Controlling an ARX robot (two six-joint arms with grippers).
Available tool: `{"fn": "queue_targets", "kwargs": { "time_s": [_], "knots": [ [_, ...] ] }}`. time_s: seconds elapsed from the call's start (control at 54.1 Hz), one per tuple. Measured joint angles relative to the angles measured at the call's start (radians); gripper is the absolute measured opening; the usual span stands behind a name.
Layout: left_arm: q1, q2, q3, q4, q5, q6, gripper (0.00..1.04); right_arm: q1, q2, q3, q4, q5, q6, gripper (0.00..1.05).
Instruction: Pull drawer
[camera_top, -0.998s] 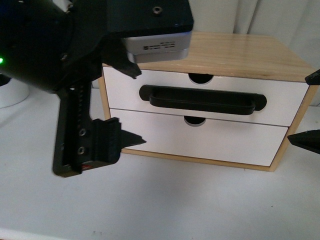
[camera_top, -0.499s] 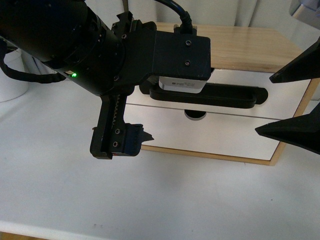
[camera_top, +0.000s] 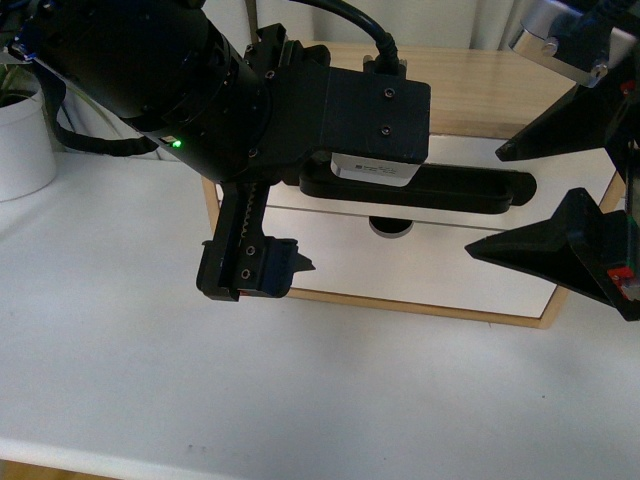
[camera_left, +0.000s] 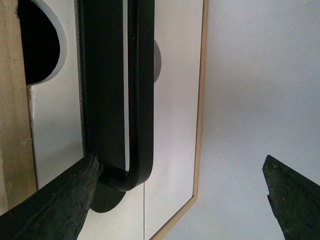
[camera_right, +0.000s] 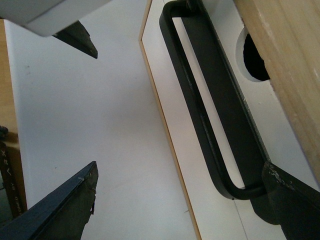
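Vs. a sec ago, the left end effector (camera_top: 300, 222) isn't hanging off to the cabinet's left any more. It's now sitting over the left end of the handle (camera_top: 470, 190), w/ its wrist hiding that end in the front view. The right end effector (camera_top: 485, 203) is also pushing in from the right edge and showing far more of itself than half a sec ago.

Both are standing w/ jaws wide apart, clamping nothing. In the left wrist view one finger (camera_left: 60, 200) is touching the handle's curved end, and the other (camera_left: 295, 195) is hanging well apart over the tabletop (camera_top: 320, 400). The right wrist view is showing the same thing: one finger (camera_right: 295, 195) is meeting the handle's right end, the other (camera_right: 60, 205) is hanging out over bare tabletop.

So the approach is looking approx. done, but grip and pull aren't happening yet.

The drawer (camera_top: 460, 152) is sitting as the upper of two in a light-wood cabinet (camera_top: 480, 95) on the tabletop, center-right in the front view. It's showing a white front, a long black bar handle across most of its width, and a semicircular notch (camera_left: 40, 45) in its upper edge, dark inside. It's lying flush w/ the plain lower front (camera_top: 440, 270) w/ no gap showing, so it's prob. fully shut.
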Motion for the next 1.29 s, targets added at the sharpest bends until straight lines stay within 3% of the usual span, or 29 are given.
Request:
{"fn": "queue_targets", "kwargs": {
  "time_s": [1.294],
  "knots": [
    [0.001,0.068,0.027,-0.026,0.008,0.027,0.99,0.063,0.164,0.054,0.105,0.029,0.029,0.96]
  ]
}}
